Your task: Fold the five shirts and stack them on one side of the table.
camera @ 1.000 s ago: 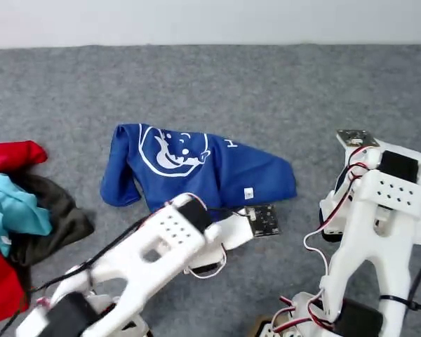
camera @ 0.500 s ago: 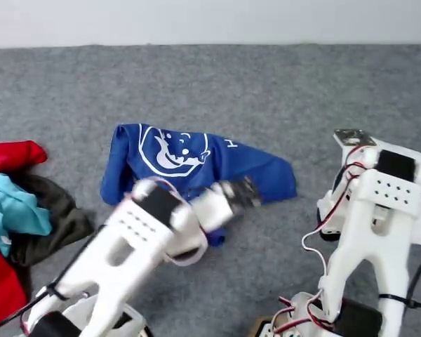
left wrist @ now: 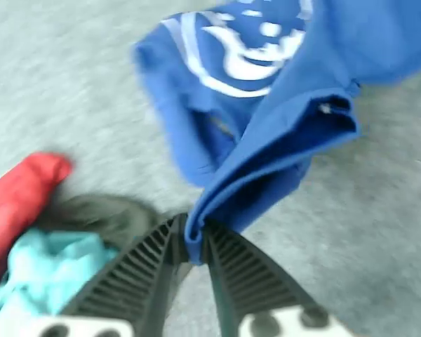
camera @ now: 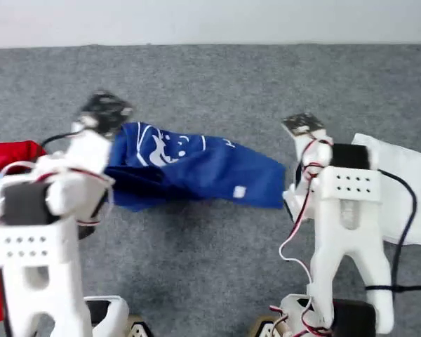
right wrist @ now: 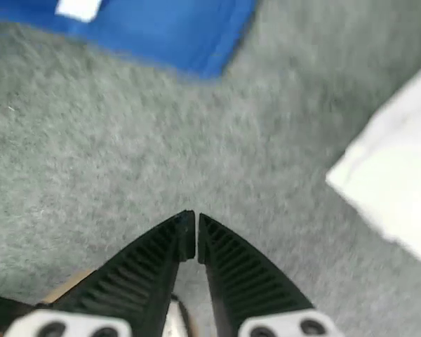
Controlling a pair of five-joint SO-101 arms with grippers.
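Over on the left half of the grey table (camera: 217,77), the left hand (left wrist: 193,242) has its two black fingers pinched tight on a bunched fold of the blue shirt (camera: 196,168) at that shirt's near left edge. From the left wrist view the cloth (left wrist: 266,105) runs away from the fingers in a thick doubled fold, with the white printed figure showing on the part beyond it. From above, the blue shirt stretches across the middle of the table between the two arms, print side up at its left end, with a small white tag near its right end. To the left of it, at the table's left edge, sits a loose heap: a red shirt (camera: 14,154) on the far side, and nearer the arm a teal shirt (left wrist: 35,281) and a dark shirt (left wrist: 105,214) crumpled together, touching one another. The right hand (right wrist: 189,235) hangs above bare table with its fingers brought together and nothing between them. The blue shirt's right end (right wrist: 140,28) lies just beyond it. On the far right lies a white shirt (camera: 407,189), flat with squared edges, well apart from the heap and just to the right of the right arm.
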